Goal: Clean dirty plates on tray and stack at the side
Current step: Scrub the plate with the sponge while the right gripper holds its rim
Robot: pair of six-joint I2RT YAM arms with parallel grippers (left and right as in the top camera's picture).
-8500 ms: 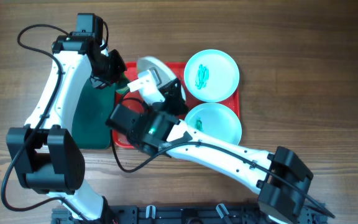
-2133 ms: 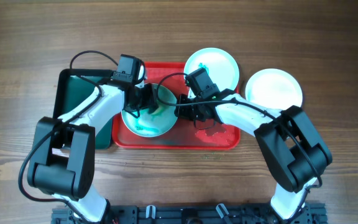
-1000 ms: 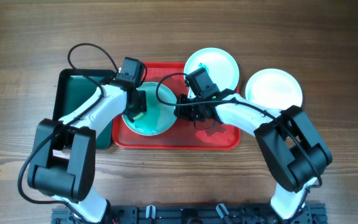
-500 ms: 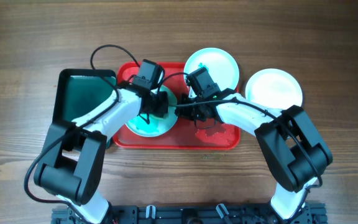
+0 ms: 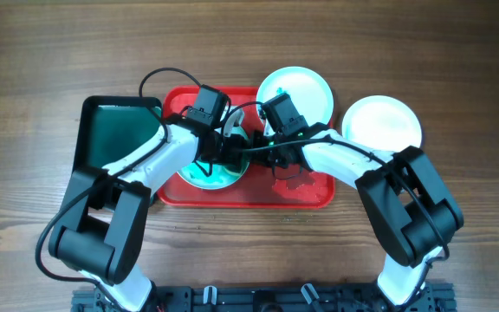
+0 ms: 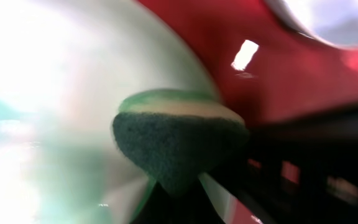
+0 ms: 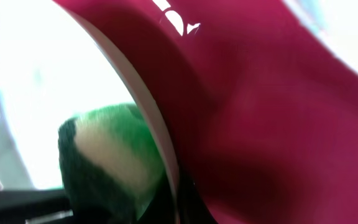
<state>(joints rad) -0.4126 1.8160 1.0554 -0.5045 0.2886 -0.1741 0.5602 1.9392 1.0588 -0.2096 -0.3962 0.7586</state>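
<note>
I see a glossy red plastic tray (image 5: 314, 198), smooth shiny plates (image 5: 381, 123), rough green scouring sponge (image 6: 173, 146), matt wood-grain table (image 5: 42, 78)

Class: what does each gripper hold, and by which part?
Left gripper holds a green sponge, grip point hidden. Right gripper seems to pinch the aqua plate by its rim.

Overhead top-down, wrist views tight on plate (image 6: 42, 87)

Legible text, labels, brands, numbers: none on the tray (image 5: 310, 195) or plates (image 5: 306, 91) (wrist views too blurred).
</note>
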